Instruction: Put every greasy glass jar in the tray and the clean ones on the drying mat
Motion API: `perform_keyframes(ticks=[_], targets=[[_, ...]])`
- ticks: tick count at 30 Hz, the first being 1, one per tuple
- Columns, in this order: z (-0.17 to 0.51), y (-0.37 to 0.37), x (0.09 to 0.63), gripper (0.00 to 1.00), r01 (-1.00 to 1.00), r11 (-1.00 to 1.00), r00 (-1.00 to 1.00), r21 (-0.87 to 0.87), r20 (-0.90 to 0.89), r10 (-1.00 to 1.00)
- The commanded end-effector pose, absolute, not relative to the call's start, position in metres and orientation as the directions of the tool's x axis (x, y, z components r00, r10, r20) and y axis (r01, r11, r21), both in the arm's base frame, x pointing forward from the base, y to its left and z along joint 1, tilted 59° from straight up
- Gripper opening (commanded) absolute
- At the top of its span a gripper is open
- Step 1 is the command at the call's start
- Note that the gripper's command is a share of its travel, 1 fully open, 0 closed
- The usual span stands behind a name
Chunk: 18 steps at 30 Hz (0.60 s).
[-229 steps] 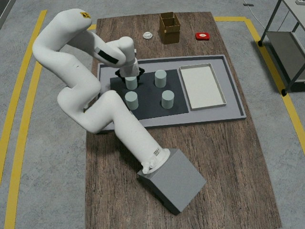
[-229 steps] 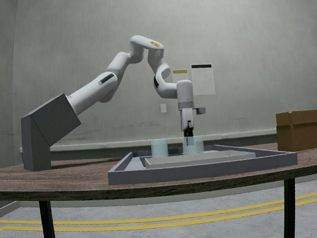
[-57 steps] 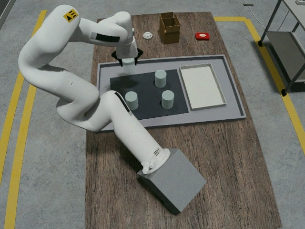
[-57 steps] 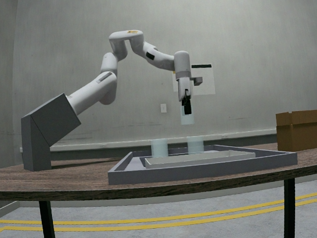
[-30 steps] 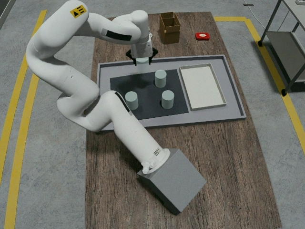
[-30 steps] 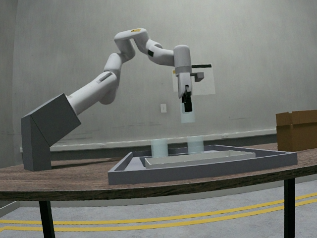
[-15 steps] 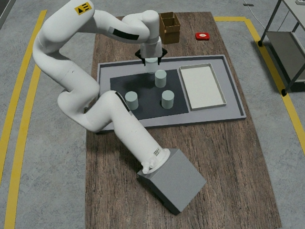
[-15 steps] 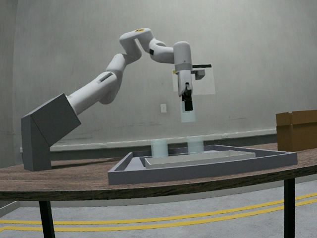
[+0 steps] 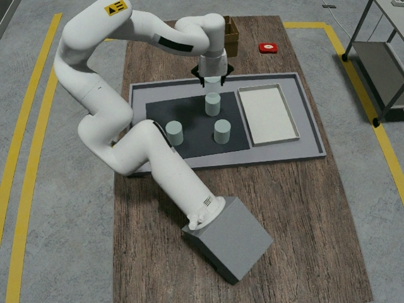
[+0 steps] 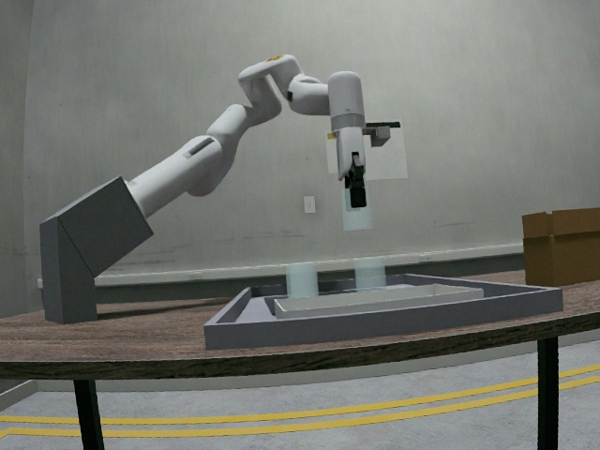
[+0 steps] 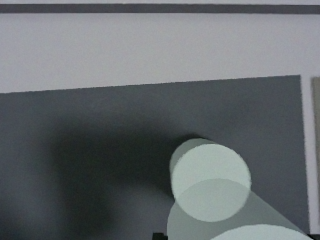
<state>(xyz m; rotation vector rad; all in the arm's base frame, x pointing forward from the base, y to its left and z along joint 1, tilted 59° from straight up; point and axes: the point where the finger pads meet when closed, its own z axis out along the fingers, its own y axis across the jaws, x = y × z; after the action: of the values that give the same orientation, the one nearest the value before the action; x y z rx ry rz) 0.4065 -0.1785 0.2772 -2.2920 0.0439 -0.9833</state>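
My gripper is shut on a pale glass jar and holds it high above the back of the dark drying mat. Three more jars stand upright on the mat: one just below and in front of the held jar, one at the front left, one at the front right. Two of them show in the side view. The white tray lies right of the mat and holds nothing.
Mat and tray sit in a large grey rimmed base. A cardboard box and a red item lie at the table's back. A metal trolley stands off to the right.
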Motion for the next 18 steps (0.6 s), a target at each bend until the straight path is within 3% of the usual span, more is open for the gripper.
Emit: perform_keyframes(ticks=[1, 18], targets=[[0.271, -0.189, 0.408, 0.0, 0.212, -0.795, 0.718, -0.568, 0.643, -0.268], [0.239, -0.227, 0.415, 0.0, 0.212, -0.795, 0.718, -0.568, 0.643, -0.268]])
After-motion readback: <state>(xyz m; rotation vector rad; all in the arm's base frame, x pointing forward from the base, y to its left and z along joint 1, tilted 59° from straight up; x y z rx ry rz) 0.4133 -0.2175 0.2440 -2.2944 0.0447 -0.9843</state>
